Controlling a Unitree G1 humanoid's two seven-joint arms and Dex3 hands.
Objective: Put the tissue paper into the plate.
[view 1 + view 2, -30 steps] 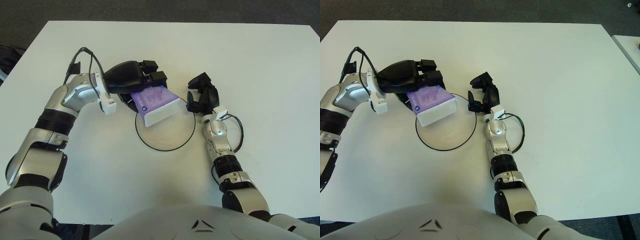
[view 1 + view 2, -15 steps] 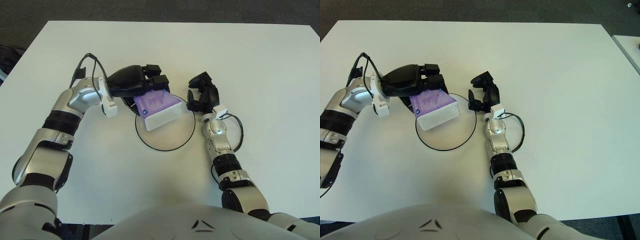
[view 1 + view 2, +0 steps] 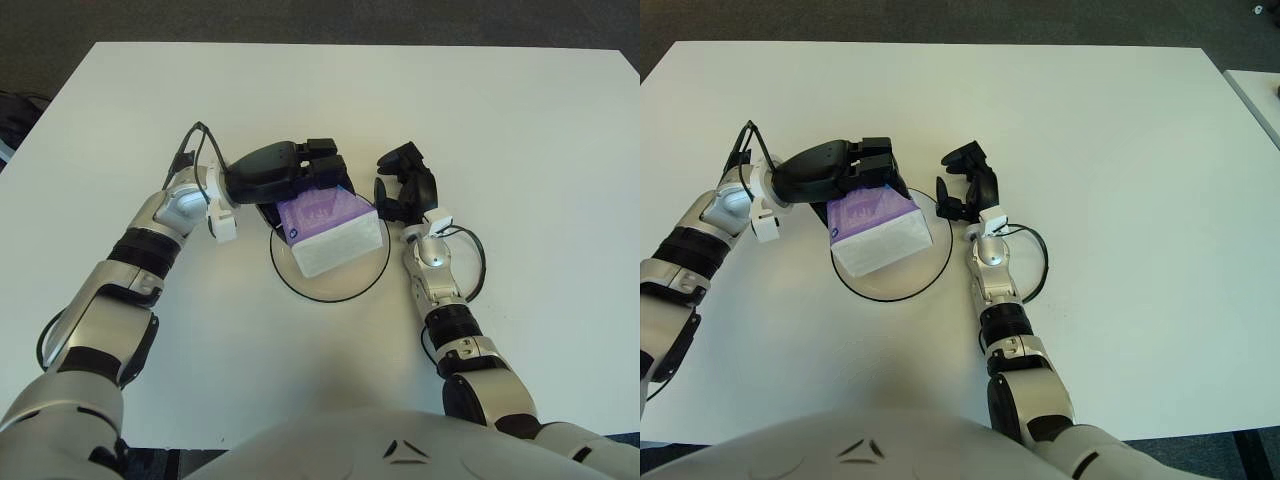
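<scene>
Gripping tissue pack w/ left hand, over plate.

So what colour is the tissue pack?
The tissue pack is purple on top, white at its front; the left eye view shows it best.

Humanoid robot with silver-grey arms, black bands at the joints and small white wrist plates. Each arm ends in a black three-finger hand, the left hand and right hand. Thin black cables loop at both wrists.
</scene>
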